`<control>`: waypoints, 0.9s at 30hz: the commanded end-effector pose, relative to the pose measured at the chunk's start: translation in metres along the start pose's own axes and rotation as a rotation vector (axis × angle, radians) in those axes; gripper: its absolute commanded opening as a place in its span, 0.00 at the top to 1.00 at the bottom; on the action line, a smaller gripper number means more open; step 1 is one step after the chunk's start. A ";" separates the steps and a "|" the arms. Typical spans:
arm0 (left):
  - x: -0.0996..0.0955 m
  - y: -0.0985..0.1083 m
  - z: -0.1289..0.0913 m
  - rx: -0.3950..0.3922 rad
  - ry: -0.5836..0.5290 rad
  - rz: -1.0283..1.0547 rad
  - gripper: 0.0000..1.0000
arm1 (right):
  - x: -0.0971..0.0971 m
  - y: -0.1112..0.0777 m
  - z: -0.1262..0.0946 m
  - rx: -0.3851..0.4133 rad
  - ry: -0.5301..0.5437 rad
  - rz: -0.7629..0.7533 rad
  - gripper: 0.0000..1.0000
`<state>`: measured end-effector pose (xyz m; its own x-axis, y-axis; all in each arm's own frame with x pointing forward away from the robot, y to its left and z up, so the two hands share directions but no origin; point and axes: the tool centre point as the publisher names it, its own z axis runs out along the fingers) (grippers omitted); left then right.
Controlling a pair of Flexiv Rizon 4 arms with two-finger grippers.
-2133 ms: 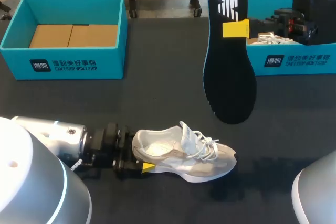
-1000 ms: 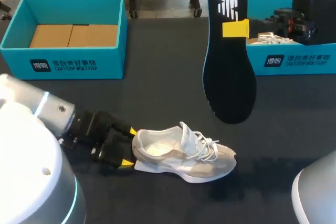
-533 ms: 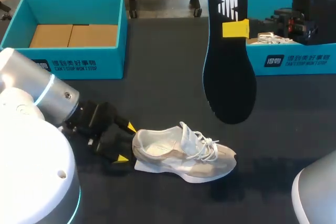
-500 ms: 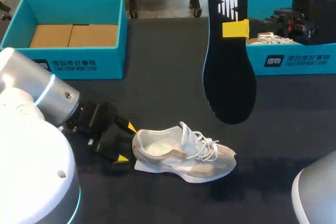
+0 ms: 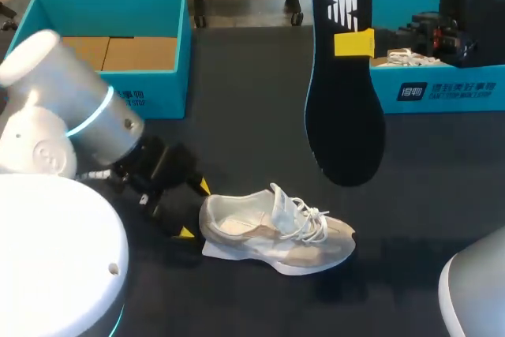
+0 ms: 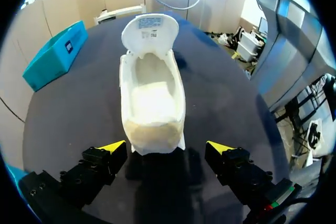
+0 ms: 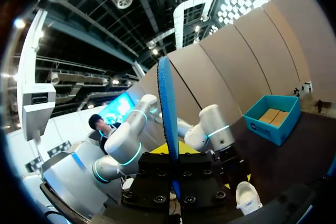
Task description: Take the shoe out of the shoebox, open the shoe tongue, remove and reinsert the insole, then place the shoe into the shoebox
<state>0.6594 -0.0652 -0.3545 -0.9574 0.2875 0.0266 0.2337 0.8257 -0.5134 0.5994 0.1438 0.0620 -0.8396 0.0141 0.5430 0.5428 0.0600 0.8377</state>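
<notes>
A white and beige shoe (image 5: 276, 230) lies on its sole on the black table, toe to the right, tongue pulled up. My left gripper (image 5: 195, 210) stands open just behind its heel, one yellow tip on each side. In the left wrist view the shoe (image 6: 152, 98) lies straight ahead of the open left gripper (image 6: 166, 147), with no insole inside it. My right gripper (image 5: 355, 43) is shut on a black insole (image 5: 346, 108), which hangs upright high above the table. In the right wrist view the insole (image 7: 167, 114) is seen edge-on, rising from the right gripper (image 7: 175, 167).
A teal shoebox (image 5: 170, 76) with a cardboard insert stands at the back left. A second teal shoebox (image 5: 450, 88) at the back right holds another white shoe (image 5: 406, 58). My left arm's bulky elbow (image 5: 71, 124) stands over the table's front left.
My left gripper has drawn back from the shoe's heel and turned, while the left arm has swung up toward the back. The shoe, right arm and insole have stayed put.
</notes>
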 end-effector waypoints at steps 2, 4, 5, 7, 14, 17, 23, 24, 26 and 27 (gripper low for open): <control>-0.004 -0.009 -0.006 -0.278 0.018 0.023 0.00 | -0.002 0.002 0.003 0.003 0.002 0.002 1.00; -0.004 -0.009 -0.005 -0.317 0.014 0.007 0.00 | -0.002 0.002 0.003 0.003 0.002 0.002 1.00; -0.004 -0.008 -0.005 -0.341 0.006 0.000 0.00 | -0.002 0.002 0.003 0.003 0.002 0.002 1.00; -0.004 -0.006 -0.004 -0.349 0.003 -0.018 0.00 | -0.002 0.002 0.003 0.003 0.002 0.002 1.00; -0.001 -0.004 -0.005 -0.374 -0.014 -0.041 0.00 | -0.002 0.002 0.003 0.003 0.002 0.002 1.00; 0.000 -0.003 -0.005 -0.373 -0.019 -0.043 0.00 | -0.002 0.002 0.003 0.003 0.002 0.002 1.00; 0.001 -0.004 -0.003 -0.371 -0.032 -0.016 0.00 | -0.002 0.002 0.003 0.003 0.002 0.002 1.00; 0.001 -0.004 -0.003 -0.370 -0.032 -0.016 0.00 | -0.002 0.002 0.003 0.003 0.002 0.002 1.00; 0.002 -0.005 -0.003 -0.368 -0.032 -0.014 0.00 | -0.002 0.002 0.003 0.003 0.002 0.002 1.00; 0.002 -0.005 -0.003 -0.367 -0.032 -0.014 0.00 | -0.002 0.002 0.003 0.003 0.002 0.002 1.00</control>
<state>0.6592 -0.0693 -0.3505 -0.9647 0.2634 0.0061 0.2586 0.9511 -0.1690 0.5994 0.1438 0.0621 -0.8396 0.0144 0.5430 0.5428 0.0601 0.8377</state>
